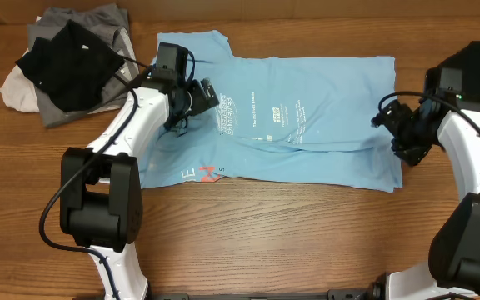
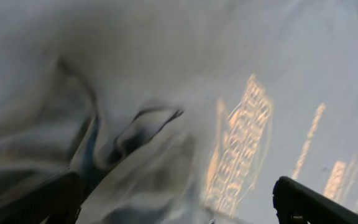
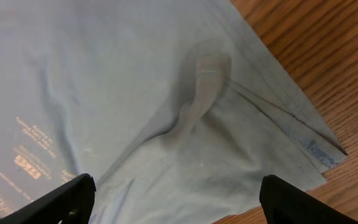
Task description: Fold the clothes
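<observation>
- The blue shirt (image 1: 307,125) lies mid-table (image 1: 307,242), doubled along its near side; folding judged barely begun.
- The left pincer (image 1: 200,98) is spread over the shirt's left part, the right pincer (image 1: 388,117) spread at its right edge; neither holds cloth.
- The pile (image 1: 65,67), far left, is unfolded.

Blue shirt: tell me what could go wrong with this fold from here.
1. The open left end effector sits close over a bunched wrinkle beside the print; lifting may snag it, or it could get folded in.
2. At the right end effector, the hem layers of the shirt lie offset, so the next fold may come out crooked.
</observation>
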